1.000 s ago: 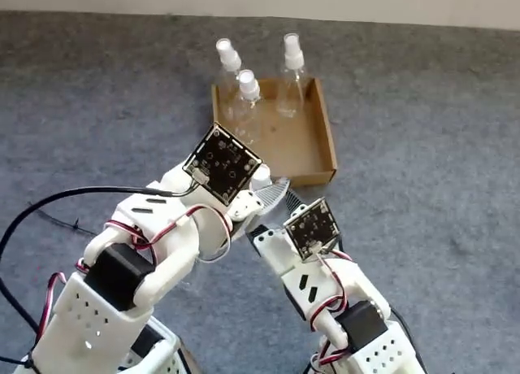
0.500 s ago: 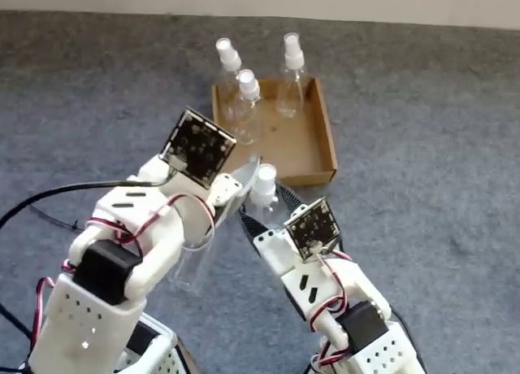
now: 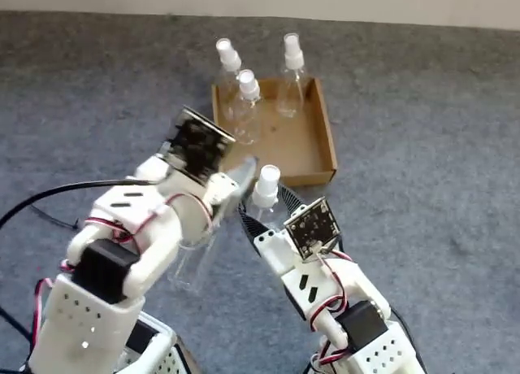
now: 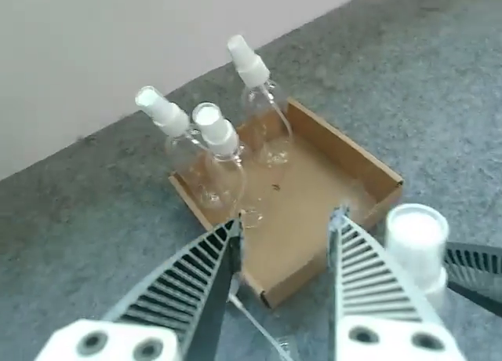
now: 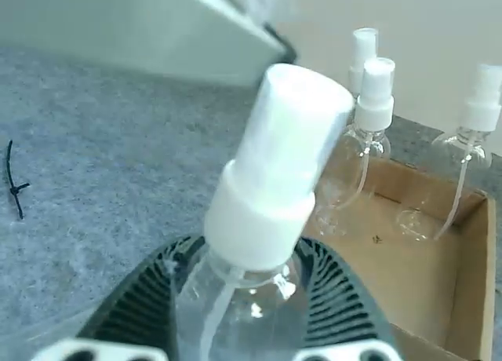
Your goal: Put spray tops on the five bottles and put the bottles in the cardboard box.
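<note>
My right gripper is shut on a clear bottle, held upright just in front of the cardboard box. A white spray top sits on that bottle. My left gripper hangs open just left of the top, nothing between its fingers. Two capped bottles stand in the box. A third capped bottle stands at the box's back left corner. A clear bottle shows partly under the left arm.
Grey carpet covers the whole table. A black cable loops at the left, and a small black tie lies on the carpet near it. Open carpet lies to the right of the box.
My left gripper has come off the held bottle's spray top and drawn back to the left, leaving the top uncovered. The right arm has kept still.
</note>
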Robot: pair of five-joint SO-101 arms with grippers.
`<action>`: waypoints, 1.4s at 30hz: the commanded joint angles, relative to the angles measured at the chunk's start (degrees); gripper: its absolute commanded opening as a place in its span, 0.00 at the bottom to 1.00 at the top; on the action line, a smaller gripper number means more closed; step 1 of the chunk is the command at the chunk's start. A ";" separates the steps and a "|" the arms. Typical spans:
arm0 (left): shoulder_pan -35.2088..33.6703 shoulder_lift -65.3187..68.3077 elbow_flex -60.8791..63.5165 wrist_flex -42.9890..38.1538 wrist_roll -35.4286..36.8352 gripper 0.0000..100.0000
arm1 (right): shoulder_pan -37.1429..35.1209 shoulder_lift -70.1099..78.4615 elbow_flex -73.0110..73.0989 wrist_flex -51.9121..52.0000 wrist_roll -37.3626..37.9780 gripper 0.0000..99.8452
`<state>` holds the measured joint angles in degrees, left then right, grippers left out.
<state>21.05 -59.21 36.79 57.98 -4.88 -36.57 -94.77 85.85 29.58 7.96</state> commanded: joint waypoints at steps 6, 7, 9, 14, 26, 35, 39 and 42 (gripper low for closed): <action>-15.60 -0.84 -0.04 7.91 -5.36 0.16 | 4.00 -0.22 -3.47 4.18 0.09 0.00; -16.57 -0.92 2.33 7.74 -5.98 0.16 | 4.62 0.13 -5.93 4.18 0.09 0.00; -18.42 -0.92 7.08 7.56 -4.75 0.16 | 5.49 3.12 -10.86 4.26 0.09 0.00; -18.15 -0.92 16.84 1.49 4.22 0.17 | 5.32 24.40 -26.77 3.82 -0.35 0.00; -18.15 -22.37 28.53 0.88 5.27 0.27 | 3.91 69.93 -63.87 -0.92 -9.93 0.00; -14.02 -37.49 35.12 0.88 0.53 0.27 | -3.30 72.92 -68.62 8.40 -10.90 0.00; -14.11 -35.47 34.86 0.79 -0.18 0.27 | -1.89 72.92 -68.44 9.36 -10.81 0.00; -14.11 -34.59 35.47 -0.97 -0.26 0.27 | 0.04 73.01 -68.35 9.19 -10.81 0.00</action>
<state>6.11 -95.52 72.22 60.18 -4.53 -38.77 -21.45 20.97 38.64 -2.51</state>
